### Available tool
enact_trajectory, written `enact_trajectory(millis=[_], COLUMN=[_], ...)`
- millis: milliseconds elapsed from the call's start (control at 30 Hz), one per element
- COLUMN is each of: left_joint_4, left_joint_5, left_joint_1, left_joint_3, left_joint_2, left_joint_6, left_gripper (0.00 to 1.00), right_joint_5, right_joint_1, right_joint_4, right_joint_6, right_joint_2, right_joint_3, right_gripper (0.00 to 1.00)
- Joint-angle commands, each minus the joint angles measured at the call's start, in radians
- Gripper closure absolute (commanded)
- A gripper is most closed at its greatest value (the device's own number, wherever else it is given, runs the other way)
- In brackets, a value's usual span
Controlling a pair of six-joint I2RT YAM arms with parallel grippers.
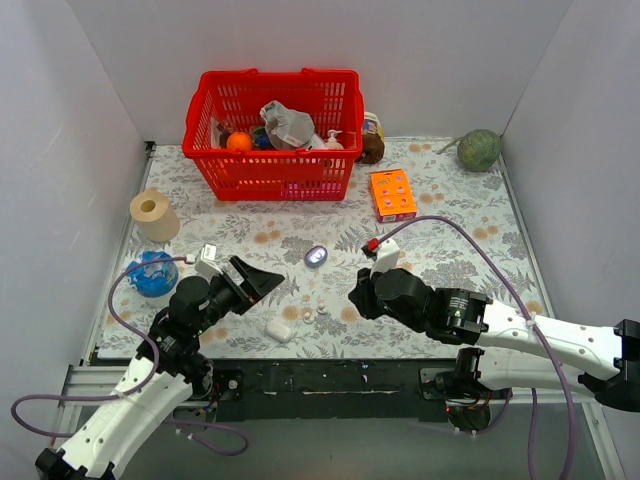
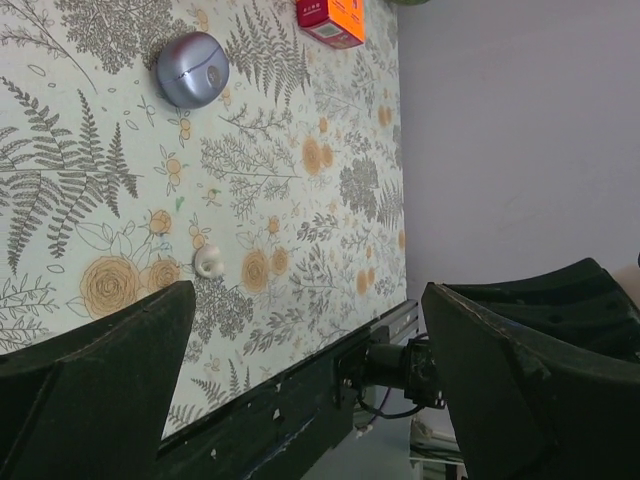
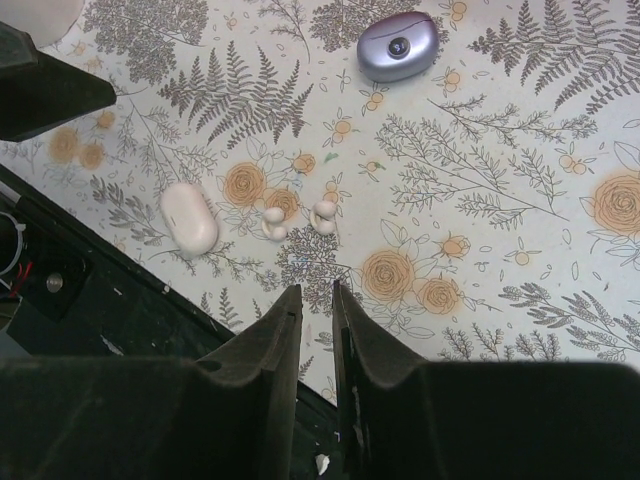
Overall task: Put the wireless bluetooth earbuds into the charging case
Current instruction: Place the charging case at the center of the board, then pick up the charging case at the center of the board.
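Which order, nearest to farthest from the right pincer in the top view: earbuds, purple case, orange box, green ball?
1. Earbuds, just left of the right pincer.
2. Purple case, farther back and left.
3. Orange box, well back, slightly right.
4. Green ball, in the far right corner.

Top view high, facing down and forward; wrist views low, close; all share charging case.

floral table: case, earbuds, basket
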Motion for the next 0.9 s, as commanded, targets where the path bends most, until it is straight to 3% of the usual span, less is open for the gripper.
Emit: enact_trajectory(millis=[0, 167, 300, 533, 667, 867], left_joint_4=[-0.183, -0.294, -0.441, -0.55, -0.553, -0.536], left_joint_5=[0.006, -0.138, -0.329, -0.417, -0.437, -0.518], left_joint_1=[-0.06, -0.239, -0.366, -0.452, -0.485, -0.554], left_joint_3=[0.081, 0.149, 0.207, 0.242, 0.268, 0.377], left_joint_2=[0.073, 0.298, 0.456, 0.467, 0.593, 0.785], left_joint_6=[0.067, 0.009, -0.083, -0.171, -0.145, 0.007], left_gripper=[0.02, 0.02, 0.02, 0.02, 0.02, 0.02], right_joint_5=[-0.022, -0.05, -0.057, -0.06, -0.062, -0.068], right_joint_1=[0.002, 0.002, 0.002, 0.002, 0.002, 0.002], right_joint_4=[0.043, 0.034, 0.02, 0.034, 0.052, 0.058], right_joint_6=[0.013, 0.03, 0.039, 0.035, 0.03, 0.029], right_joint_2=[0.012, 0.018, 0.006, -0.025, -0.046, -0.098], right_joint_3=[0.016, -0.002, -0.019, -0.06, -0.097, -0.151], right_gripper=[0.74, 0.74, 0.75, 0.75, 0.74, 0.74])
